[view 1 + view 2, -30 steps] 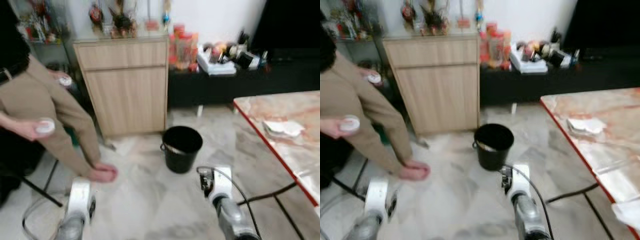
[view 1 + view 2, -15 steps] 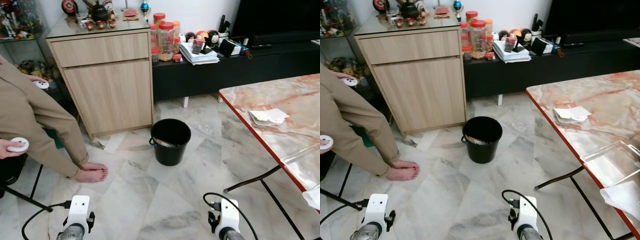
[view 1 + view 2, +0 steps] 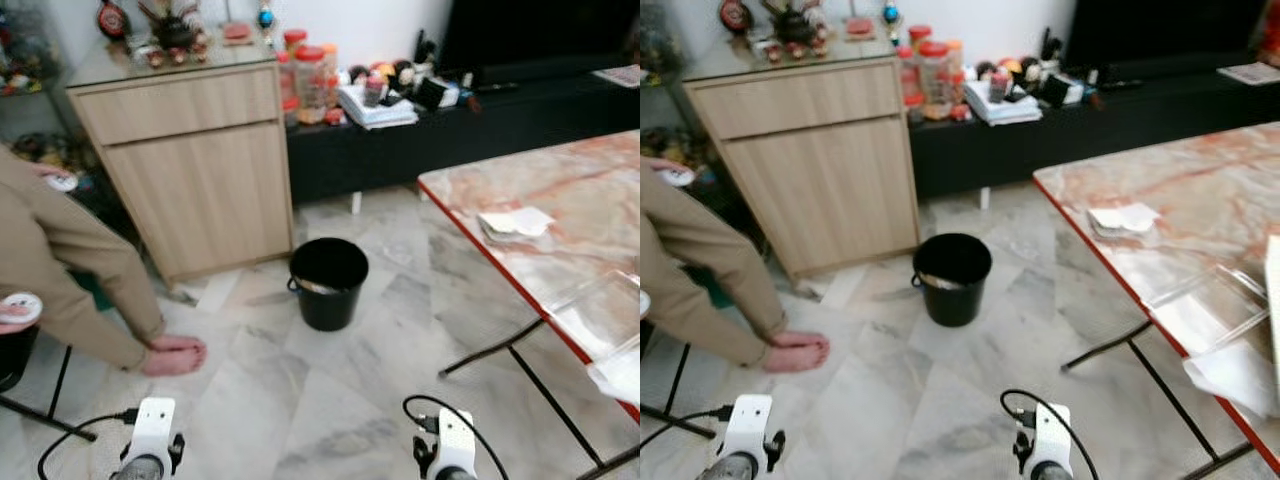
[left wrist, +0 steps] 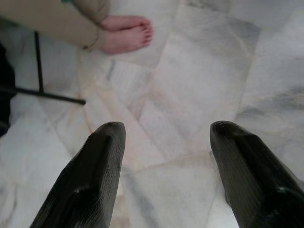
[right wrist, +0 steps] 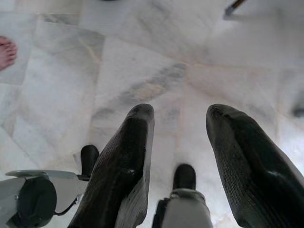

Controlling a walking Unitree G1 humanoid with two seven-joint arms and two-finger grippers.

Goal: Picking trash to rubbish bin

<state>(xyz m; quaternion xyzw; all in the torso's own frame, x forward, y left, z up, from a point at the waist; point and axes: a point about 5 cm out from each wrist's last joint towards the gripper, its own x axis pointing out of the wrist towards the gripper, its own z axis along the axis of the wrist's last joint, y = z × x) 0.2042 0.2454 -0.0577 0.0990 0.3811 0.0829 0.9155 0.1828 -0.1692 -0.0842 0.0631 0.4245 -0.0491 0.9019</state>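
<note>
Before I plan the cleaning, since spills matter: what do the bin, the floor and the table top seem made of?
Bin: probably plastic, plain matte black. Floor: polished stone tiles, likely marble, grey veins and visible joints. Table top: glossy, marble-patterned with reddish veins and a red edge; real stone or print, unclear.

The floor (image 3: 330, 400) is polished grey-veined marble tile, faintly glossy. The bin (image 3: 328, 284) looks like smooth black plastic with a slight sheen. The cabinet (image 3: 195, 170) is pale matt wood grain under a glossy top. The table (image 3: 570, 190) has a shiny pink-veined marble top with a red edge; white paper (image 3: 513, 222) lies near its left edge. The left gripper (image 4: 164, 178) and right gripper (image 5: 178, 166) have matt black, finely ribbed fingers.
</note>
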